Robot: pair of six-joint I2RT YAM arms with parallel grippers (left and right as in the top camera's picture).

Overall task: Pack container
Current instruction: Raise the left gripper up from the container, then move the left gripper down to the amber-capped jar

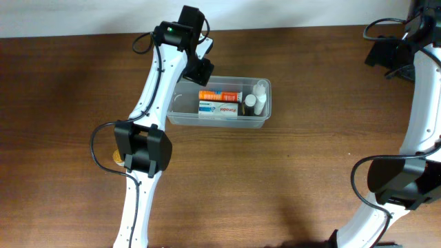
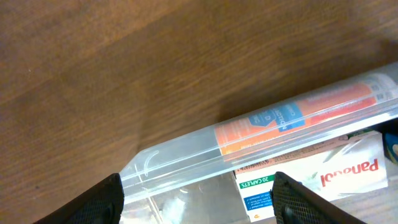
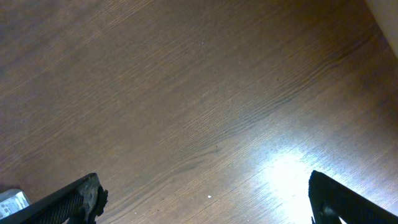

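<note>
Clear plastic container (image 1: 207, 122) sits on the bench (image 1: 296, 179) at upper centre of the overhead view, with its long axis running left-right. It is already loaded: orange tube (image 1: 220, 95) along the far wall, Panadol box (image 1: 219, 108) just beside it on the near side, white bottles (image 1: 258, 89) at the right end. The left end effector (image 1: 204, 70) hovers over the container's far-left corner. It is released, fingers spread wide with nothing between them, and the wrist view shows the far rim slanting past the fingertips and the tube off to the upper right of the gap. The rest of the container lies to the near and right side of it. The right end effector (image 3: 205, 199) is also released and empty, over bare bench, well apart at the far right. The left arm is clearly nearer. My read is that packing is close to done.
</note>
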